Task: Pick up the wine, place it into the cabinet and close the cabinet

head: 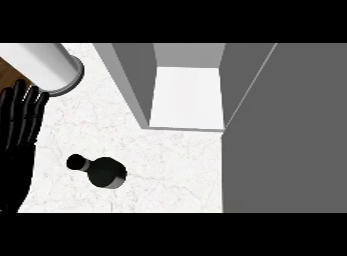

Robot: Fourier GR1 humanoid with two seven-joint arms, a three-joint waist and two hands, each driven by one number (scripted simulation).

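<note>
**Wine untouched, cabinet open**

Black glass wine bottle (102, 172) stands on the white marbled counter (168, 165), apparently upright, neck toward the view's left – well apart from any hand. Black left hand (10, 135) rests at the left edge, fingers straight, released, holding nothing. Right hand is out of view. Grey cabinet (187, 95) shows a bare white interior, its flat grey door (294, 140) swung wide – likely so the bottle can go in. Pale cylinder (50, 62) at top left, unidentified. No label or writing is readable.

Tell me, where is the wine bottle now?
Head view: the wine bottle sits on the counter at lower left, between the left robot hand and the open cabinet.
</note>
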